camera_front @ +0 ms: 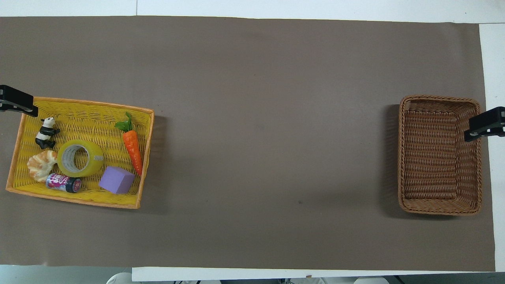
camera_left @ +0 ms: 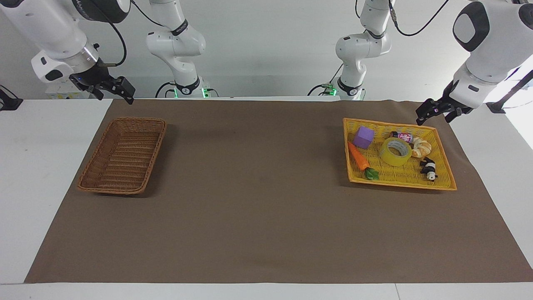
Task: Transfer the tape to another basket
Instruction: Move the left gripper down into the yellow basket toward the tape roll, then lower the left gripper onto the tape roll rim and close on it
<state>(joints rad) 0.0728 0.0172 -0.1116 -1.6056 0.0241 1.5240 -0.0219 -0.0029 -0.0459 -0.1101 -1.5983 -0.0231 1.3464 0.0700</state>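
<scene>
A wide stretch of bare brown mat lies between the two containers, which sit well apart at either end of the table. The yellow mesh tray is toward the left arm's end, the brown wicker basket toward the right arm's end, and nothing shows inside the basket.

The tape is a wide roll of translucent yellow with a pale grey-white core, lying in the tray with its hole turned upward. It is hemmed in closely — the croissant toy touches its side toward the left arm's end, the small pink-labelled can lies just beside it nearer the robots, and the purple cube sits near it toward the middle of the table. The toy carrot lies along the tray's inner rim, and the panda figure sits farther from the robots than the croissant.

The left gripper hangs above the tray's corner nearest the robots, clear of the tape and touching nothing; its fingers are wide apart. The right gripper waits raised over the table's edge near the basket — its fingers are likewise wide apart.
</scene>
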